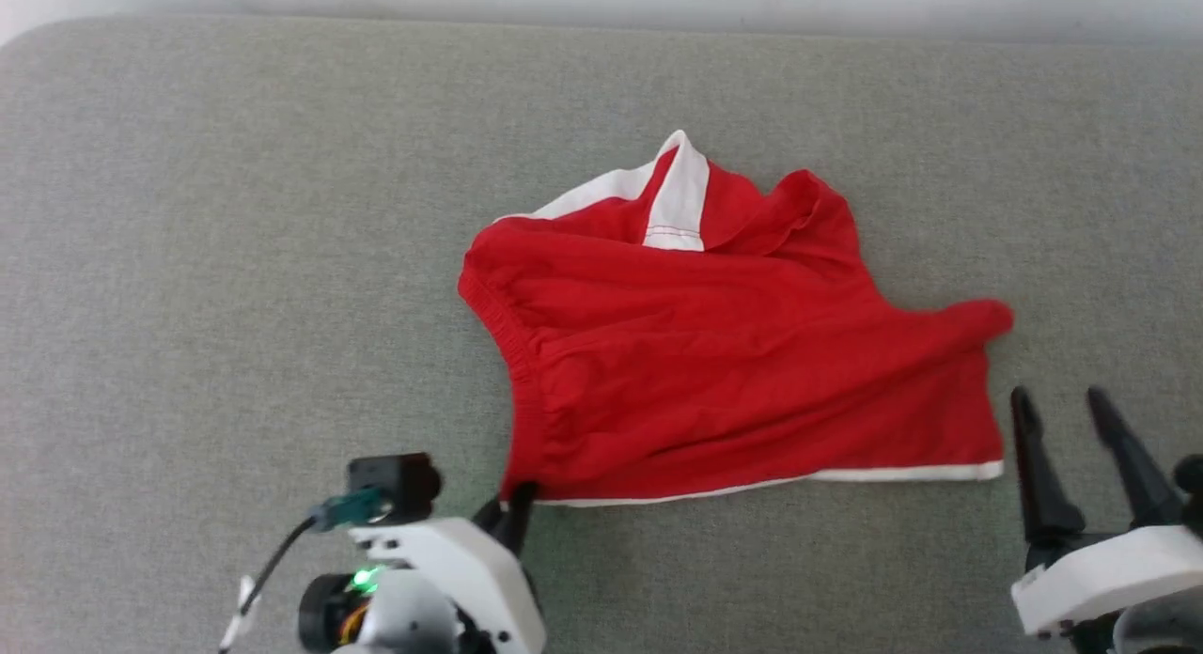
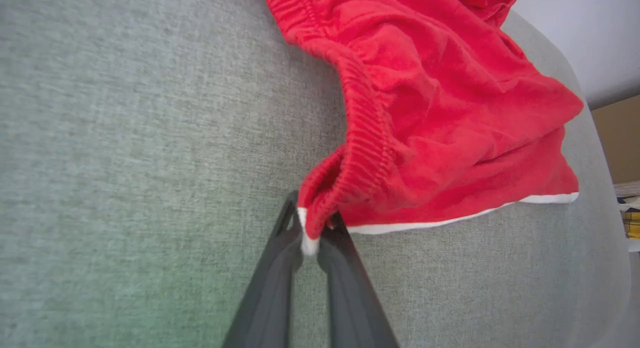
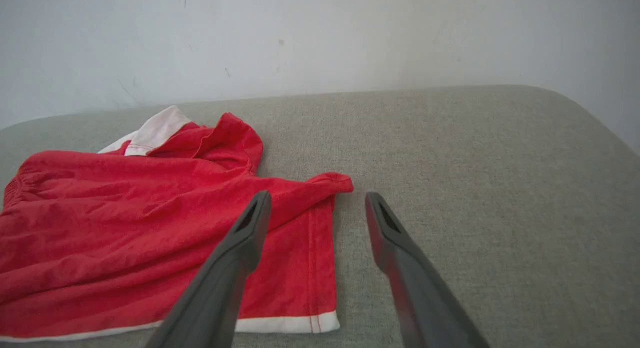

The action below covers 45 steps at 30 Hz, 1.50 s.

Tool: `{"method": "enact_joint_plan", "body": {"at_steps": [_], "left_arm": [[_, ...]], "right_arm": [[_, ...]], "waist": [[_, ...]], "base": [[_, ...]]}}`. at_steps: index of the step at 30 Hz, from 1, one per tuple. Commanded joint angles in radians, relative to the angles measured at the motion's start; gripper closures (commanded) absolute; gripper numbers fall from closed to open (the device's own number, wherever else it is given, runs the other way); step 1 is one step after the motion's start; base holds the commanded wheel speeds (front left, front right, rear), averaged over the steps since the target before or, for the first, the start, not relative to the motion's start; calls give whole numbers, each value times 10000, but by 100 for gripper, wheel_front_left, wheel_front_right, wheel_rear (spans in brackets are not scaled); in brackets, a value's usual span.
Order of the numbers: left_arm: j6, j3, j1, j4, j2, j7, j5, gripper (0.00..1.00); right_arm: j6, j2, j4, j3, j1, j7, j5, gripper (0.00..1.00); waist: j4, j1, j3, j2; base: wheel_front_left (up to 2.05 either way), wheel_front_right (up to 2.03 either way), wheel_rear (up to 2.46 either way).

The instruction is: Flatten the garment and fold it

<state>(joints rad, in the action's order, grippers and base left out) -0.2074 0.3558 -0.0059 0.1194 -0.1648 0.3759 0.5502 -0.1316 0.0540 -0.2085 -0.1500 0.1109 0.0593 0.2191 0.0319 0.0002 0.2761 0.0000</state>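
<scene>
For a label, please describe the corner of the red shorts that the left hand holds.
On the grey fabric-covered surface lie crumpled red soft-fabric shorts. Their near-left corner, where the elastic waistband meets the white hem, is pinched in the left hand; the other hem corner lies free.

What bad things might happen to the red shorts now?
The left tool pinches only a small corner of the shorts by the waistband, so the cloth might slip out when pulled. The right tool is open beside the hem, holding nothing, so a one-sided pull may drag or bunch the shorts instead of flattening them.
</scene>
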Motion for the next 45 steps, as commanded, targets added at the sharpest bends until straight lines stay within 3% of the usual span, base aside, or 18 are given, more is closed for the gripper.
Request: {"method": "enact_joint_plan", "body": {"at_steps": [1, 6, 14, 24, 26, 27, 36, 45], "left_arm": [[-134, -179, 266, 253, -98, -133, 68, 100], [-347, -462, 682, 965, -171, -410, 97, 100], [-289, -223, 616, 1004, 7, -460, 128, 100], [-162, -44, 218, 694, 93, -504, 109, 100], [-175, -51, 205, 679, 96, -510, 120, 100], [-191, -63, 209, 680, 94, -511, 127, 100], [-222, -448, 301, 721, 277, -833, 581, 100], [-152, -1017, -248, 1188, 164, -1148, 798, 100]], "right_arm": [[9, -37, 85, -3, 180, 483, -55, 0], [9, -37, 68, -199, 648, 2511, -351, 0], [9, -37, 38, 55, 435, 3128, -517, 0], [9, -12, 1151, 599, -156, 3775, -806, 0], [9, -19, 1364, 577, -170, 3964, -714, 75], [9, -23, 1431, 580, -180, 4045, -647, 100], [9, -35, 1125, 427, -437, 3551, -17, 100], [9, -36, -359, 404, -1567, 3161, 332, 100]], "waist": [[82, -2, -51, 0], [294, -2, -10, 0], [428, -2, 178, 0], [601, -2, 269, 0], [646, -2, 252, 0], [667, -2, 254, 0], [638, -2, -122, 0], [221, -2, -1016, 0]], "base": [[0, 0, 0], [0, 0, 0], [0, 0, 0], [0, 0, 0], [0, 0, 0], [0, 0, 0], [0, 0, 0], [0, 0, 0]]}}
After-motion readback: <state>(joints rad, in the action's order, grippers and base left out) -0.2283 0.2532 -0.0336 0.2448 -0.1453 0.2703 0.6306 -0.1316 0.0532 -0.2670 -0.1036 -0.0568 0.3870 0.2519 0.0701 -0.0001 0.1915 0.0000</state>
